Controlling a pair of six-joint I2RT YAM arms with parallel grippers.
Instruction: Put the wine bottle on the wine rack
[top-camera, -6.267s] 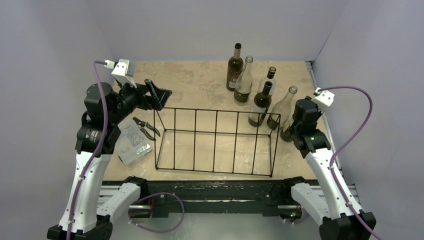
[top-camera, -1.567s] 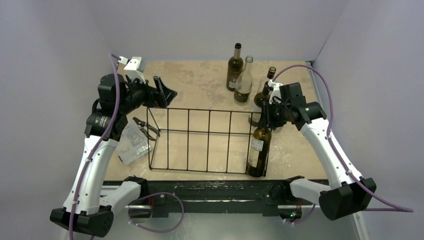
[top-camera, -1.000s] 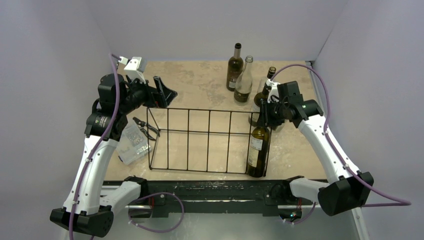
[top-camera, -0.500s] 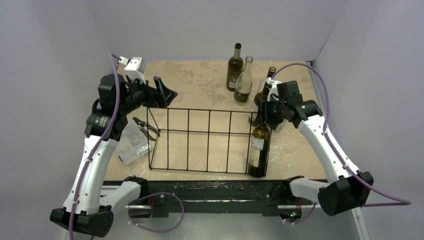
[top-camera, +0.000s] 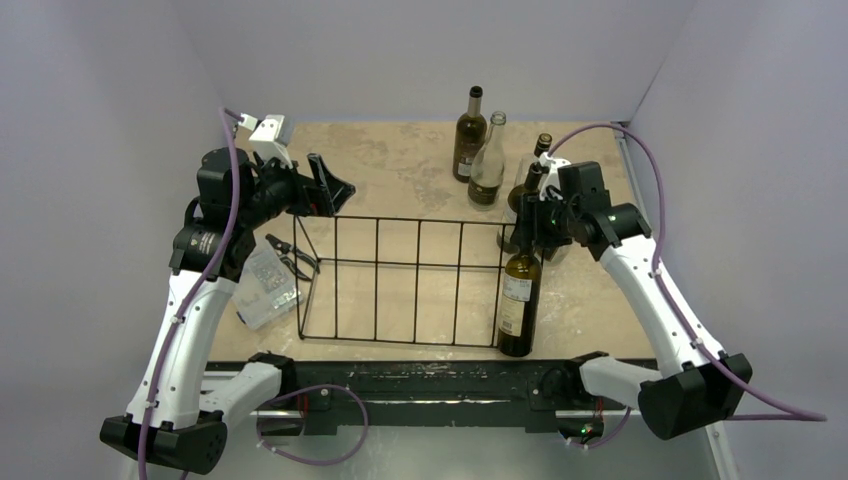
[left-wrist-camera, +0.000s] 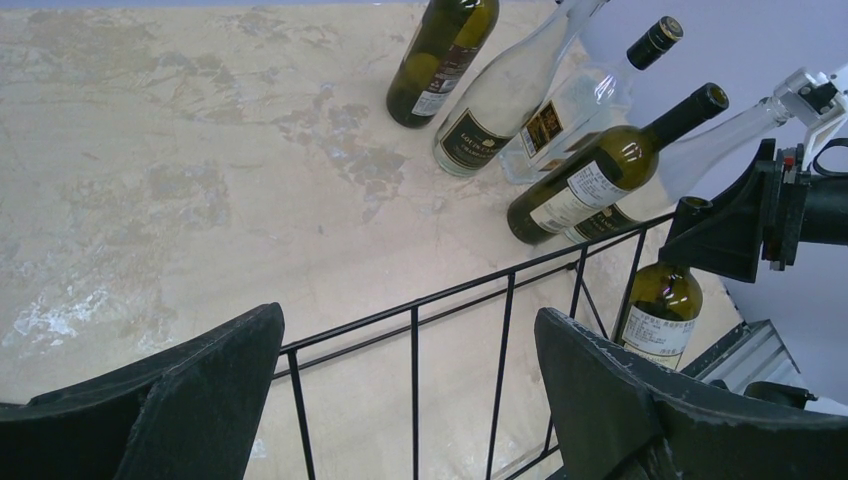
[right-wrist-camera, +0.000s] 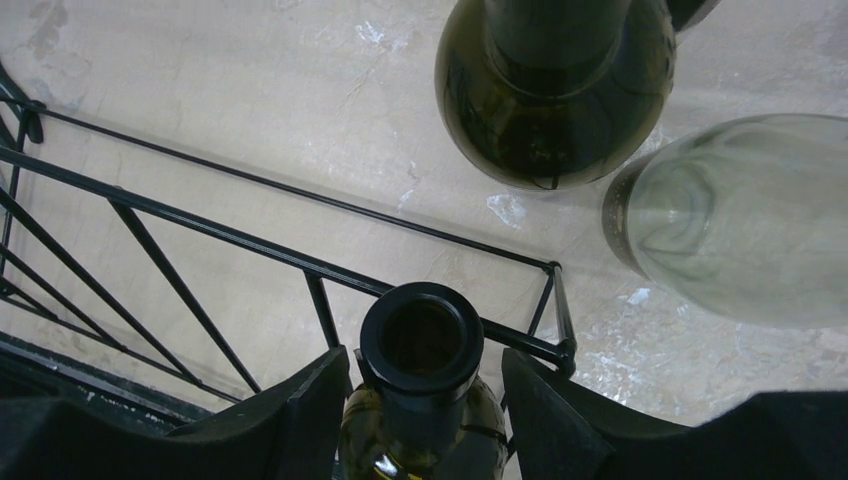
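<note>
The wine rack (top-camera: 418, 264) is a long black wire frame in the middle of the table; it also shows in the left wrist view (left-wrist-camera: 450, 293) and the right wrist view (right-wrist-camera: 200, 228). A dark green wine bottle (top-camera: 519, 300) stands upright at the rack's right end, near the front corner, seen in the left wrist view (left-wrist-camera: 660, 310) and from above in the right wrist view (right-wrist-camera: 422, 340). My right gripper (top-camera: 530, 225) (right-wrist-camera: 425, 370) straddles its neck, jaws open with a gap on the right side. My left gripper (top-camera: 330, 190) (left-wrist-camera: 408, 325) is open and empty above the rack's far left corner.
Several more bottles stand at the back right: a dark one (top-camera: 468, 135), a clear one (top-camera: 487, 165), and others just behind the rack's right end (right-wrist-camera: 555, 90). A clear organiser box (top-camera: 265, 285) and pliers (top-camera: 293, 255) lie left of the rack.
The right arm carried the bottle from the back right group to the rack's right end and set it down. In the last half second the gripper shifted slightly; the left arm stayed still.
</note>
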